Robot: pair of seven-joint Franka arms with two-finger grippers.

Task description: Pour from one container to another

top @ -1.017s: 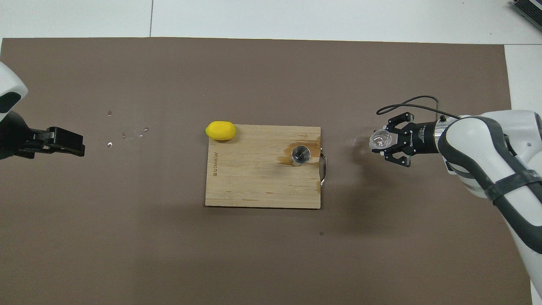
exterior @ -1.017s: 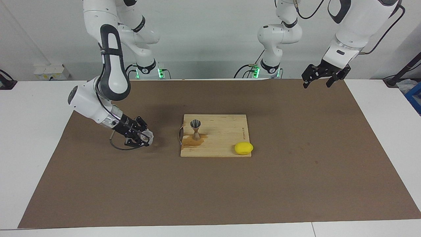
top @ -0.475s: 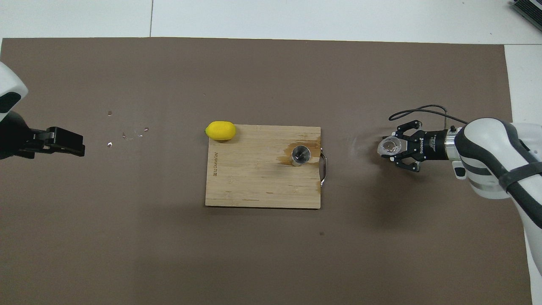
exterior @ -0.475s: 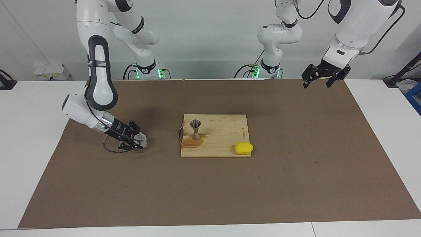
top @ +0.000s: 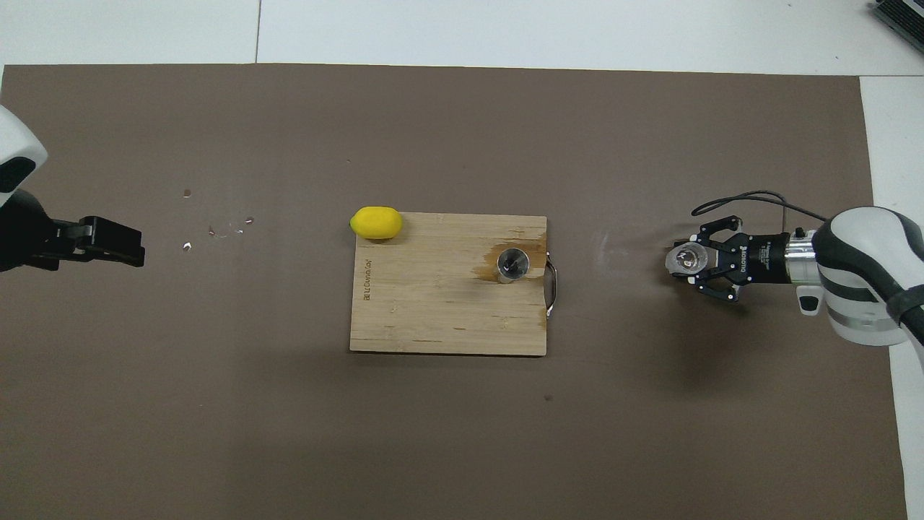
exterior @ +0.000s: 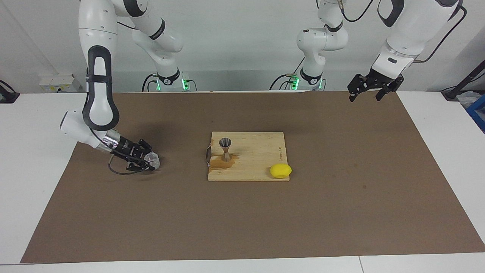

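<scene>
Where right hand (exterior: 148, 163) clasps glass cup (exterior: 153, 161) (contents unclear), left hand (exterior: 369, 92) released.

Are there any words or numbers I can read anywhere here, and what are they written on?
Cutting board: a short printed line near its lemon-side edge, too small to read.
Right gripper, shut on the glass cup: white lettering on its black body, too blurred to read.
Jigger, lemon, left gripper: no writing visible.
</scene>
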